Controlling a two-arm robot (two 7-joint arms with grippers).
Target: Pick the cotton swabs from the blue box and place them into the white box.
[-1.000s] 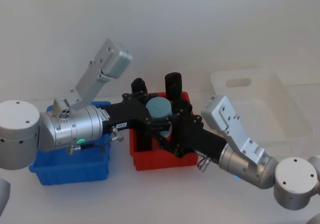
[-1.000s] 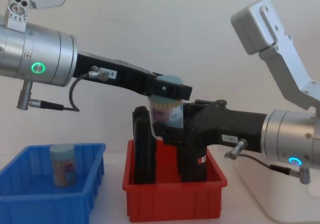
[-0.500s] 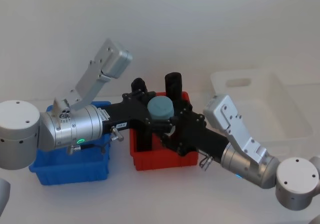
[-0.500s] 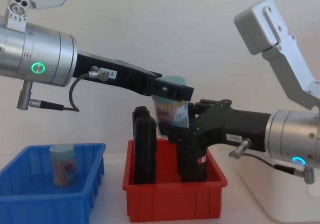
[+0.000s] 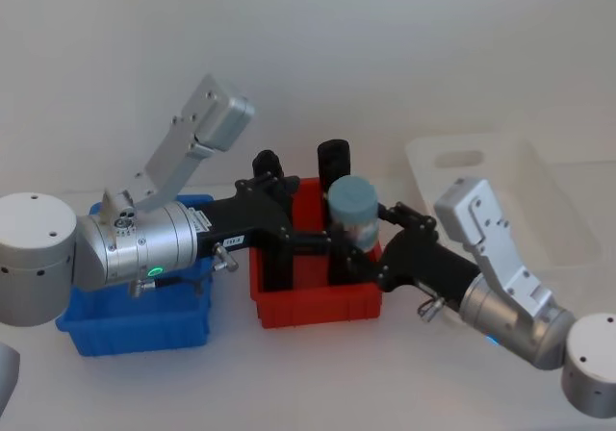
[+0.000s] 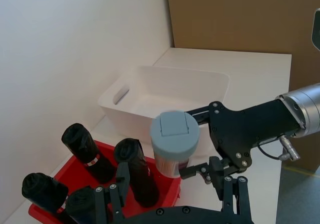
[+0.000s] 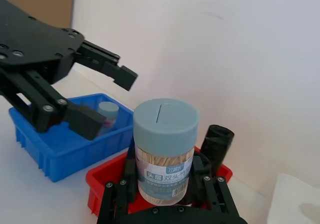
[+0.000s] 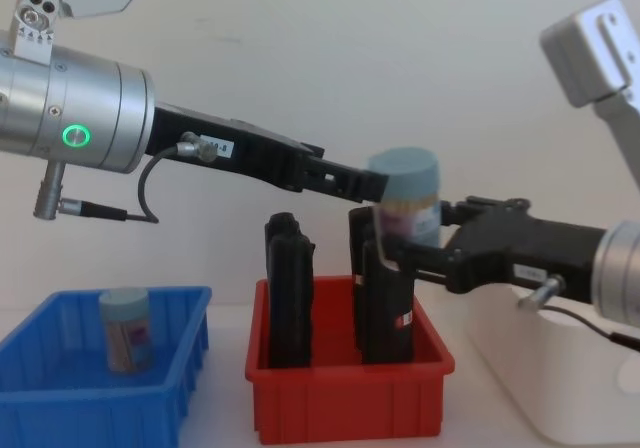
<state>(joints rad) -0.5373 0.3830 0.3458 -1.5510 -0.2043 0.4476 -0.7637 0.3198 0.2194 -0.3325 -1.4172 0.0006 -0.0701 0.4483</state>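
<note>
Just changed: our left claw (image 7: 110, 103) let go, jaws spread; right claw (image 7: 164, 184) gripped the cotton swabs jar (image 8: 405, 183), carrying it rightward.
Meaning: we judged white box (image 6: 210, 77) next.

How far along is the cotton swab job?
Done: nothing yet; the white box looks bare inside. In hand: the right gripper holds one swab jar above the red bin, the left gripper open beside it. Left: place it, then the second jar in the blue box.

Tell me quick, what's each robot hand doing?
Left gripper: open, empty.
Right gripper: shut, holding a cotton swabs jar.
</note>
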